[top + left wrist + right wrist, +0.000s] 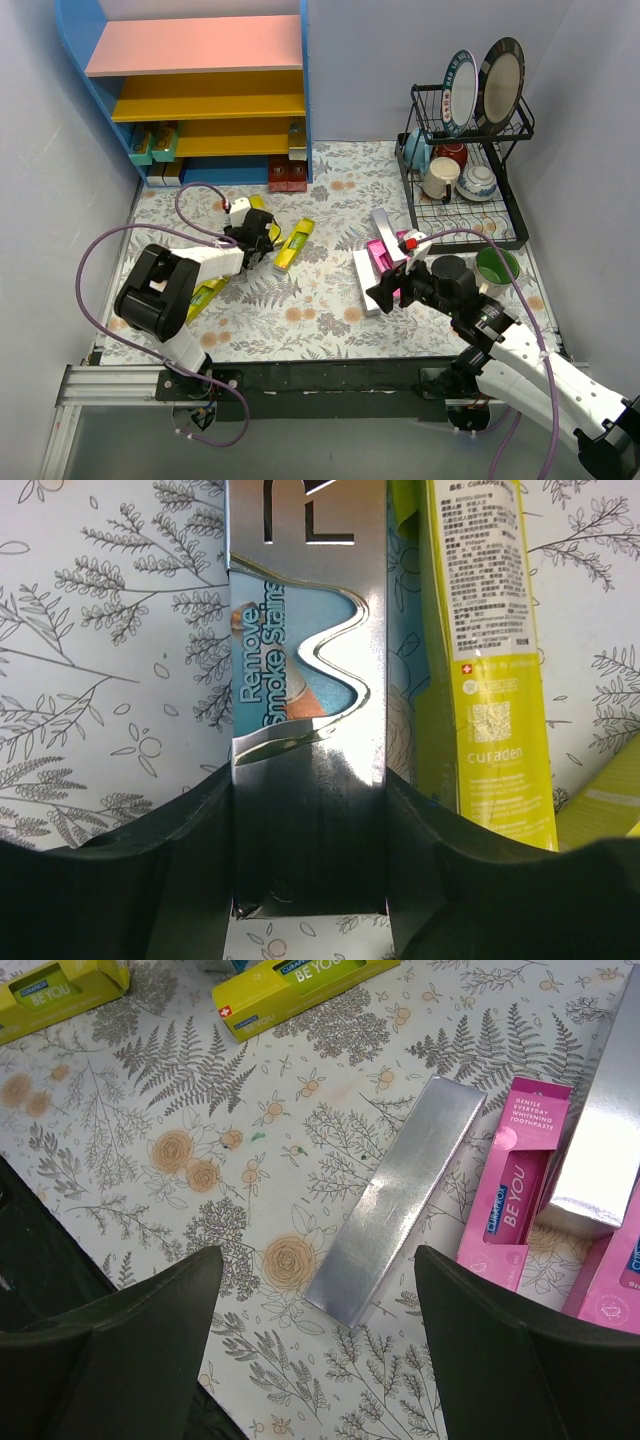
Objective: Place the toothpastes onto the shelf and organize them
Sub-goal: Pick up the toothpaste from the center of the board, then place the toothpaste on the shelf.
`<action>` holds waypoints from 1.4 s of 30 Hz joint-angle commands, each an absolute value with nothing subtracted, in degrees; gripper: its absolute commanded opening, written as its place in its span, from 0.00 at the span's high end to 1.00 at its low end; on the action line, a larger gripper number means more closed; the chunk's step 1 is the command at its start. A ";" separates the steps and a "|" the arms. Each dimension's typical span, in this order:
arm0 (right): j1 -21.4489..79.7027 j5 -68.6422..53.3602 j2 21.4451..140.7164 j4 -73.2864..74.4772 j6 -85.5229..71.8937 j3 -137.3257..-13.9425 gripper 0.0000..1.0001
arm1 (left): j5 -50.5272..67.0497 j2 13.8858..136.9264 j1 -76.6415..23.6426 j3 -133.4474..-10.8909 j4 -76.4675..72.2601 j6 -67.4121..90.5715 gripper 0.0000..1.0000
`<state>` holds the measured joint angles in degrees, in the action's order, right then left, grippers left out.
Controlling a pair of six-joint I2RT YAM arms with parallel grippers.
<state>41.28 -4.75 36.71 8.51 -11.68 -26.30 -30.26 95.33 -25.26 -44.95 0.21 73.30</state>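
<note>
The left end effector (310, 790) has its two matte black fingers pressed against the long sides of a mirror-silver box (308, 630). This is a narrow, glossy carton with a wavy blue window printed on its face, and I cannot tell whether it rests on the surface (320, 320) or sits just off it. The surface is covered by a cloth printed with ferns and flowers. Just to the right of the held carton lies a yellow box (495, 680) of smooth card covered in fine print. The right end effector (318, 1260) hangs with its fingers spread wide and nothing between them. Below it a plain silver box (400, 1195) of foil-faced card lies slantwise on the cloth. Near that, a pink box (515, 1190) touches another silver carton (605, 1130). The shelf (200, 45) is made of flat painted boards, with blue sides, a pink top and yellow lower levels. It stands at the far left corner, with a few cartons (155, 145) at the ends of its lower levels.
</note>
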 commanded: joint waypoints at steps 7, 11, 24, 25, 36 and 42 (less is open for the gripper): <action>41.31 -5.10 36.47 5.63 -11.69 -26.10 0.15 | -29.09 81.66 -25.31 -44.11 14.23 77.08 0.58; 41.31 -4.84 36.30 5.98 -11.34 -26.45 0.15 | -27.70 76.22 -25.31 -48.41 20.02 75.33 0.58; 41.31 1.30 33.05 11.77 -8.26 -29.79 0.14 | -21.11 73.64 -24.18 -65.90 21.10 60.22 0.60; 41.31 1.58 32.70 12.04 -8.17 -29.97 0.15 | -19.96 76.78 -23.56 -67.57 20.92 59.42 0.60; 41.31 4.48 31.73 12.05 -7.03 -29.97 0.14 | -12.75 95.70 -17.58 -86.12 19.61 53.88 0.60; 41.31 4.66 32.34 11.34 -6.68 -29.79 0.14 | -9.32 104.30 -16.00 -93.42 15.21 51.68 0.58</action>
